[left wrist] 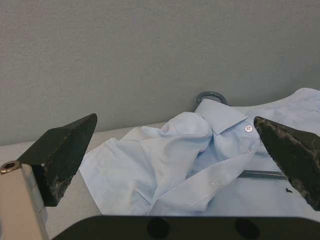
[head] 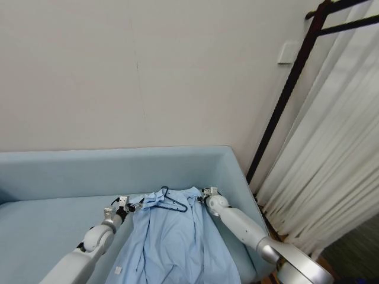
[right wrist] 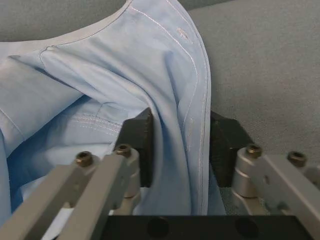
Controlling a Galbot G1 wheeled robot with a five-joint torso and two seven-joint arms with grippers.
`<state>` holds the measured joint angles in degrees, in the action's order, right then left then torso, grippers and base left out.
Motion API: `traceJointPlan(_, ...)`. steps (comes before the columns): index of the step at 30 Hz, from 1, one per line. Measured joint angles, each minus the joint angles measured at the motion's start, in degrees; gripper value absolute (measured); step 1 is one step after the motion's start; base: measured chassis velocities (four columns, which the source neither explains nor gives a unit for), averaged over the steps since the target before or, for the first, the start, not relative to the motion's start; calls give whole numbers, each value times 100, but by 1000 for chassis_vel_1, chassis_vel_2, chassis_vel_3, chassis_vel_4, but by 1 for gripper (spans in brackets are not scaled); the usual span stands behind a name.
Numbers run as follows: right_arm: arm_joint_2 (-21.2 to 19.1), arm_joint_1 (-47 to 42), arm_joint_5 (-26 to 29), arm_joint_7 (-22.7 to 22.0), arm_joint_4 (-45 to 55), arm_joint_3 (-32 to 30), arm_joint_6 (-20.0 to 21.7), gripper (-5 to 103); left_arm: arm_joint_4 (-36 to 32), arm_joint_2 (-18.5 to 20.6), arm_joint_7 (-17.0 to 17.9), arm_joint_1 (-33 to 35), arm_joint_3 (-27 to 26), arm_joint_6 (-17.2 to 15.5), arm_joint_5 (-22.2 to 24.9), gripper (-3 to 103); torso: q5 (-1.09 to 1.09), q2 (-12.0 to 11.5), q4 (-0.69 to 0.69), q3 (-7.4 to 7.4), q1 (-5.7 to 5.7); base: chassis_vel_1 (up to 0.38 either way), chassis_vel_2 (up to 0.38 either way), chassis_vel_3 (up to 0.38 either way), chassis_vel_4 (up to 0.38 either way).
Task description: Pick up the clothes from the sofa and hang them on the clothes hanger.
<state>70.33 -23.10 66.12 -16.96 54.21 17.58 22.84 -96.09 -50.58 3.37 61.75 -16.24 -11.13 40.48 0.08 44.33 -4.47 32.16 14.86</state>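
Now, blue shirt (head: 177,236) spread on the sofa (head: 53,171), collar toward the backrest.
Right gripper (right wrist: 180,145) is closing on a fold at one shoulder edge; left gripper (left wrist: 175,150) gapes wide, just short of the crumpled other shoulder; hanger (head: 173,203) at the collar.

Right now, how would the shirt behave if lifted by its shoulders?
Probably floppy: the shirt lies rumpled, and a fold bunches inside the right gripper. The left gripper hovers open. Likely light, being thin cloth. The hanger at its collar may shift.
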Motion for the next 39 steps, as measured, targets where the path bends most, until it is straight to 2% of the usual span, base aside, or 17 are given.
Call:
traceJointPlan(1, 8, -20, -20, -16, -5, -17, -23, 27, -12, 9, 3, 5, 0, 0, 0, 100, 1, 0, 0, 0, 0, 0, 0, 0, 0)
traceJointPlan(2, 9, -34, -32, -19, -5, -25, -35, 27, -20, 10, 4, 8, 0, 1, 0, 100, 1, 0, 1, 0, 0, 0, 0, 0, 0)
traceJointPlan(4, 6, -81, -87, -22, 14, -45, -82, 16, -30, 13, 5, 20, 0, 10, 0, 100, 0, 0, 1, 0, 0, 0, 0, 0, 0)
traceJointPlan(5, 6, -81, -87, -22, 14, -45, -82, 16, -30, 13, 5, 20, 0, 10, 0, 100, 0, 0, 1, 0, 0, 0, 0, 0, 0)
traceJointPlan(8, -10, -156, -164, -115, 122, -62, -164, 2, -30, 15, 5, 38, -3, 25, -2, 100, 0, 0, 0, 0, 0, 0, 0, 0, 0)
traceJointPlan(14, -75, -240, -380, -285, 395, -61, -278, 0, -18, -4, 5, 54, -4, 45, -15, 100, 0, 0, 0, 0, 0, 0, 0, 0, 0)
traceJointPlan(19, -257, -322, -757, -483, 1147, 42, -302, 0, -1, -48, 3, 81, -3, 61, -37, 100, 0, 0, 1, 0, 0, 0, 0, 0, 0)
traceJointPlan(22, -524, -476, -963, -519, 2005, 287, -169, 0, 29, -86, -2, 81, 14, 63, -52, 100, 0, 0, 1, 0, 0, 0, 0, 0, 0)
traceJointPlan(28, -722, -751, -1086, -639, 3174, 599, 149, 0, 73, -142, -6, 53, 46, 65, -73, 100, 0, 0, 0, 0, 0, 0, 0, 0, 0)
traceJointPlan(34, -592, -695, -1125, -706, 3560, 1052, 203, 0, 96, -198, -10, 51, 77, 66, -125, 100, 0, 0, -1, 0, 0, 0, 0, 0, 0)
traceJointPlan(39, -53, -294, -1260, -788, 3313, 1558, 224, 0, 101, -283, -13, 102, 84, 72, -176, 100, -2, 0, 2, 0, 0, 0, 0, 0, 0)
